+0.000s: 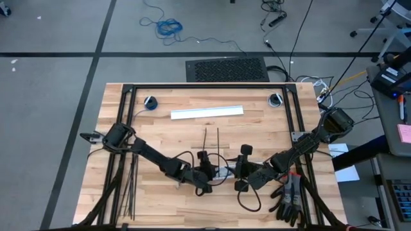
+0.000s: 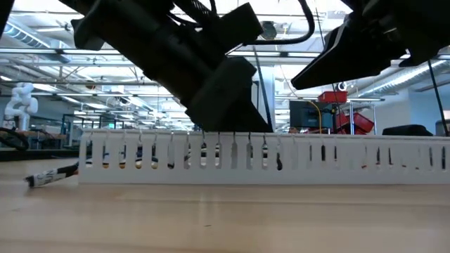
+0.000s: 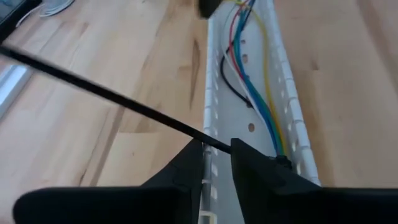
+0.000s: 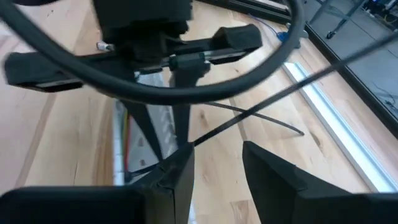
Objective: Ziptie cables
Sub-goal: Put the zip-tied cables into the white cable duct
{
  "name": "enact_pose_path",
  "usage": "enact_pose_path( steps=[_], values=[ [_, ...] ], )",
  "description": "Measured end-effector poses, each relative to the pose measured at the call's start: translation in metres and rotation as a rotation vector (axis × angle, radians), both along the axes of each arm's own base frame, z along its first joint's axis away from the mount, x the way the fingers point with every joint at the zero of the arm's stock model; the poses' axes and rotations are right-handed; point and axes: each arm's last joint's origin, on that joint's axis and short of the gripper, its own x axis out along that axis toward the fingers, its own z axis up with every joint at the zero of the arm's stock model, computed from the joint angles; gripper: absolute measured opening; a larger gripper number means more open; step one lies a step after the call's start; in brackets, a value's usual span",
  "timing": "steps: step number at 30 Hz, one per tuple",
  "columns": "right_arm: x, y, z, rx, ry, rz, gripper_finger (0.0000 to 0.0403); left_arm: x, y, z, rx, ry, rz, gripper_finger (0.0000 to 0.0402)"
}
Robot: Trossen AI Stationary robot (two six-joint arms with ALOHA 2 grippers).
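Note:
A white slotted channel (image 3: 249,118) lies near the table's middle (image 1: 223,172). The cables (image 3: 245,87), red, blue, yellow and black wires, run along inside it. A long black ziptie (image 3: 112,96) slants up from the channel's side wall. My left gripper (image 3: 216,152) comes in from the left (image 1: 214,172) and is partly open at the ziptie's end. My right gripper (image 4: 217,158) faces it from the right (image 1: 234,172). It stands open beside the channel, with bare wood between its fingers. My left gripper's two fingers stand apart at the ziptie's near end (image 3: 214,142), right over the channel's side wall. The fingers slant down from the table's left. The ziptie runs away from them toward the far side and rises clear of the wood (image 4: 292,87).
A second ziptie (image 4: 261,117) lies flat just beyond the channel. Several more (image 1: 128,192) lie at the near left. A long white strip (image 1: 207,112) lies toward the far edge, and black gloves (image 1: 286,202) lie at the near right. A black frame (image 1: 205,86) rims the table.

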Motion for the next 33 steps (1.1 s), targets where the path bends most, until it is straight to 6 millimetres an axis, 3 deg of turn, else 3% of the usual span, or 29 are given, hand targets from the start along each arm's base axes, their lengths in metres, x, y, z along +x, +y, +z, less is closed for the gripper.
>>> enact_pose_path(
  steps=[7, 17, 28, 33],
  values=[
    [0.000, 0.000, 0.000, 0.007, 0.001, -0.005, 0.0129, 0.000, -0.001, 0.005, -0.002, 0.009, 0.001, 0.0107],
    [0.000, 0.000, 0.000, 0.010, -0.001, -0.007, 0.0129, -0.001, 0.009, 0.005, -0.003, 0.046, 0.044, 0.0108],
    [0.000, 0.000, 0.000, 0.012, -0.002, -0.007, 0.0129, 0.001, 0.010, 0.006, -0.011, 0.035, 0.045, 0.0031],
    [0.000, 0.000, 0.000, 0.015, -0.004, -0.009, 0.0129, 0.002, 0.008, 0.007, -0.045, 0.031, -0.017, 0.0027]
  ],
)
